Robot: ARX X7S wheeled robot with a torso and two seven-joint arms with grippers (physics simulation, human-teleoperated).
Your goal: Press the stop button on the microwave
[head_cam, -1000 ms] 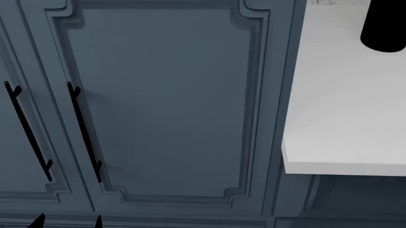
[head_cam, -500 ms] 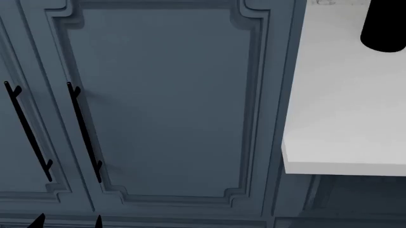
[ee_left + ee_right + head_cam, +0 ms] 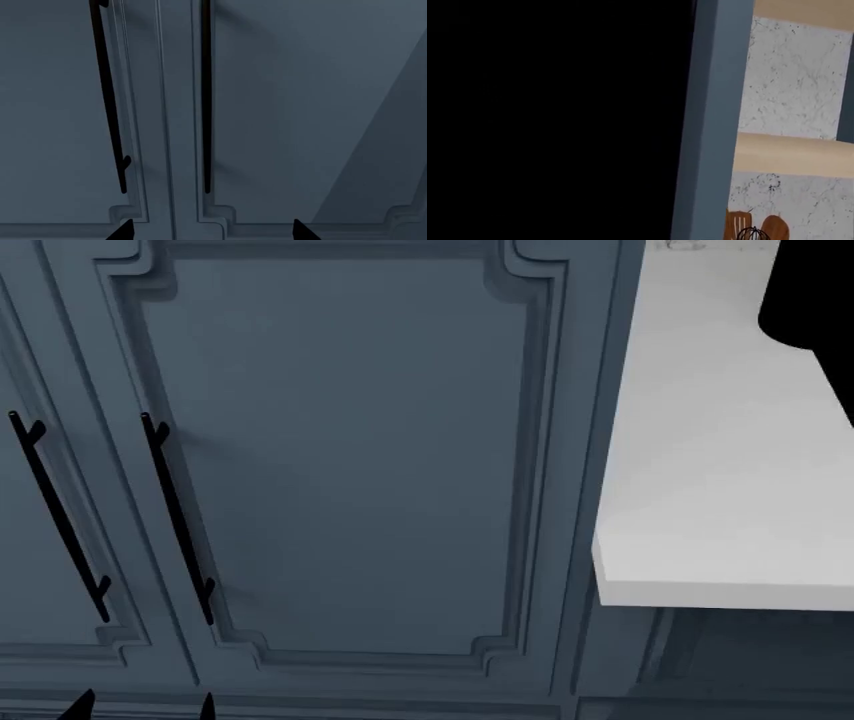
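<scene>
While the head camera looks down, a tall slate-blue cabinet door with a raised moulded frame (image 3: 334, 450) fills most of the view, with two slim black bar handles (image 3: 176, 520) running down its left side. To the right, a plain white countertop (image 3: 721, 470) juts forward, and a black shape (image 3: 807, 300) cuts into the upper right corner; what it is cannot be told. Two small black fingertips (image 3: 83, 702) poke up at the bottom left edge.

From the left wrist camera, the same blue doors and black handles (image 3: 205, 100) appear close up. The left gripper (image 3: 212, 231) shows only two dark tips, set wide apart with nothing between them.

From the right wrist camera, a large featureless black surface (image 3: 554, 120) covers most of the frame, beside a blue-grey upright panel edge (image 3: 710, 125), speckled white wall (image 3: 797, 75) and pale wooden shelves (image 3: 794, 155). Neither the right gripper nor the microwave's stop button is visible.
</scene>
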